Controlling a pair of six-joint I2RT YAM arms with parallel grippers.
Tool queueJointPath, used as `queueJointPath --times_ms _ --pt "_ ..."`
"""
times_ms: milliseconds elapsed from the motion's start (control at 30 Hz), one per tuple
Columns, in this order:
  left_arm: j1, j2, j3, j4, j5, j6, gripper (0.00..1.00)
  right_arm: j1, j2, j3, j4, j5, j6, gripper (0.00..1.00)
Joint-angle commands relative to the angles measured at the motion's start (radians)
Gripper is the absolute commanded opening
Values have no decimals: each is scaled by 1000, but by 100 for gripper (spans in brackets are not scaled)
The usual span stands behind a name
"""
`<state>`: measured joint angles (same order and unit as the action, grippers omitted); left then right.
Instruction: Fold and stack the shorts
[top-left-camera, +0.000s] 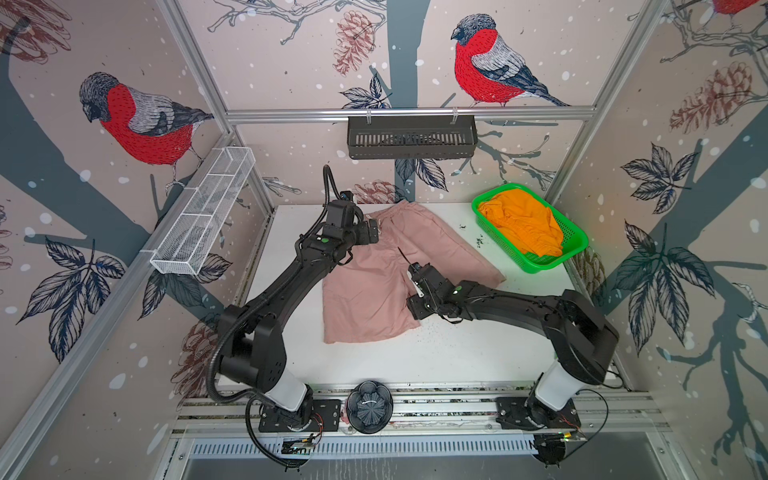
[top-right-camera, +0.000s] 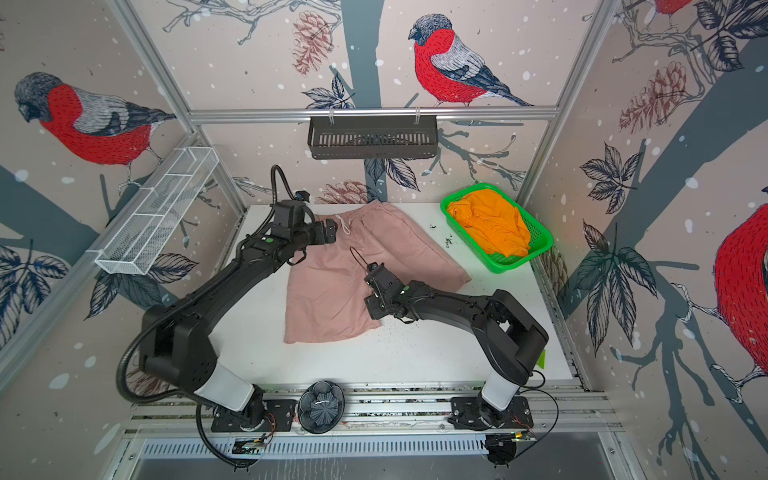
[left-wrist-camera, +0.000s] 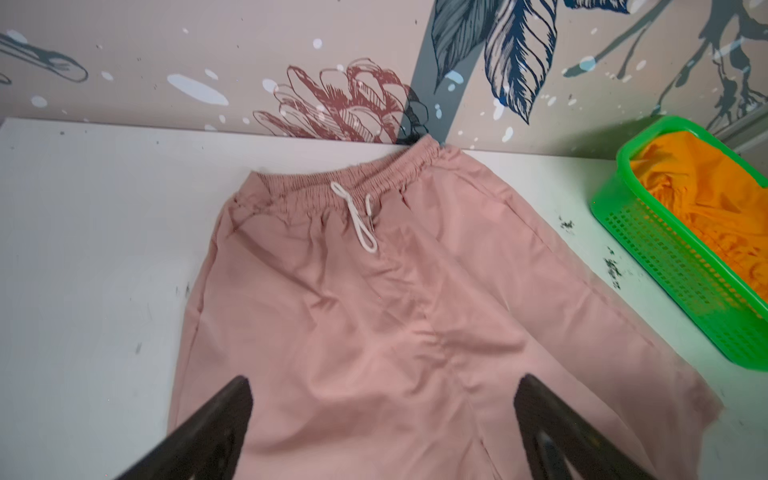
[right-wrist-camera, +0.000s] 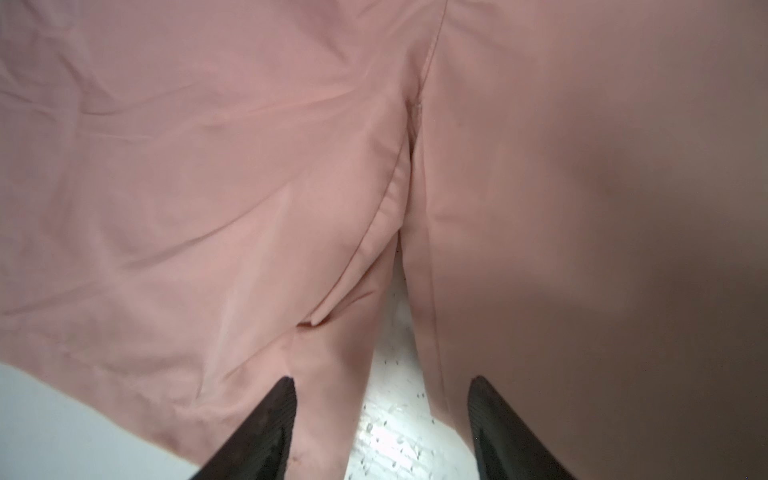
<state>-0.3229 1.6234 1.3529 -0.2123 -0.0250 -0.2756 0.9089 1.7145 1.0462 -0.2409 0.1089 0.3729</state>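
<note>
Dusty pink shorts (top-left-camera: 374, 291) (top-right-camera: 328, 299) lie spread flat on the white table (top-left-camera: 457, 357), waistband and white drawstring (left-wrist-camera: 357, 220) toward the back wall. My left gripper (top-left-camera: 372, 232) (left-wrist-camera: 384, 382) hovers over the waistband's left part, jaws wide open and empty. My right gripper (top-left-camera: 414, 305) (right-wrist-camera: 382, 380) sits low over the inner leg hems, open, straddling the gap where bare table shows between the two legs (right-wrist-camera: 208, 187). Bright orange shorts (top-left-camera: 519, 220) (top-right-camera: 486, 220) (left-wrist-camera: 706, 199) lie crumpled in the green basket (top-left-camera: 582, 239) at the back right.
A black slotted basket (top-left-camera: 411, 137) hangs on the back rail and a white wire rack (top-left-camera: 203, 212) on the left wall. A dark round object (top-left-camera: 369, 406) sits on the front rail. Black specks (top-left-camera: 478, 241) dot the table beside the green basket.
</note>
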Motion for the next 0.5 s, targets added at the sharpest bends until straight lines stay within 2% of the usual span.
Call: queueJointPath --times_ms 0,100,200,333,467 --pt "11 106 115 78 105 152 99 28 65 35 -20 113 40 68" --pt "11 200 200 59 151 199 99 37 111 29 -31 127 55 69" --pt "11 251 203 98 209 227 99 36 99 -16 -42 136 64 68" --pt "10 307 198 136 257 245 99 27 21 -105 -67 138 76 67" --pt "11 375 242 130 315 287 99 11 -72 -199 -64 81 89 67"
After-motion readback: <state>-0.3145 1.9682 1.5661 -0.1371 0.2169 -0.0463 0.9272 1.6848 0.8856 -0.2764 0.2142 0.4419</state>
